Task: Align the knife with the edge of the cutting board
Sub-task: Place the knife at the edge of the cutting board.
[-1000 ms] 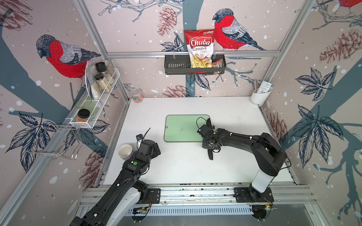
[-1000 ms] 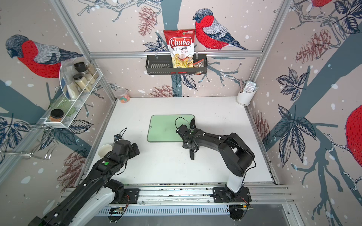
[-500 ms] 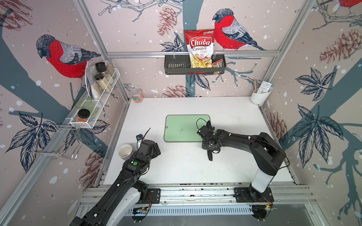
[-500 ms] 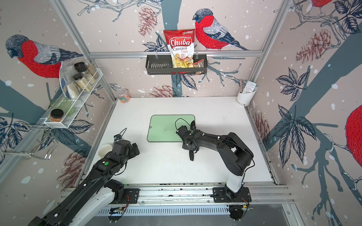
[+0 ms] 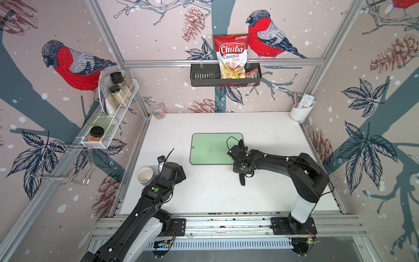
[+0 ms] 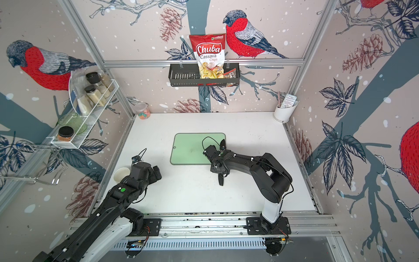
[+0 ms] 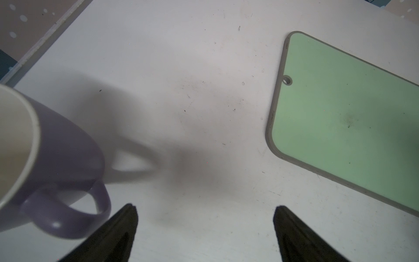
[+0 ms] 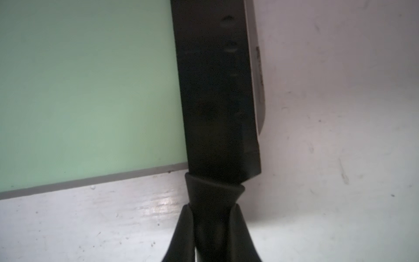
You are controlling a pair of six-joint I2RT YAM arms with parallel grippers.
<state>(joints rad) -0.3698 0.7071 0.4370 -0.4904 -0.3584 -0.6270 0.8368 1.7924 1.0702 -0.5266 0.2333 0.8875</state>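
Right fingers (image 8: 181,233) are clamped on the knife (image 8: 215,90), pinching its slim black handle just behind the blade. In the right wrist view the broad blade runs along the short side of the cutting board (image 8: 90,90) away from the hole, close to parallel with it. Part of the blade is over the green and part over the white surface (image 8: 340,113). Whether the blade rests on the board or is held just above it cannot be told. In both top views the blade tip sits near the board's far right corner, and the handle sticks out past the near long edge toward the robot's base. Left fingers (image 7: 113,238) stand wide apart with nothing between them, over bare surface. Just beside them is an upright purple mug (image 7: 63,158), its handle turned toward them. Mug and left fingers are well apart from the board, on the side where its hole is.
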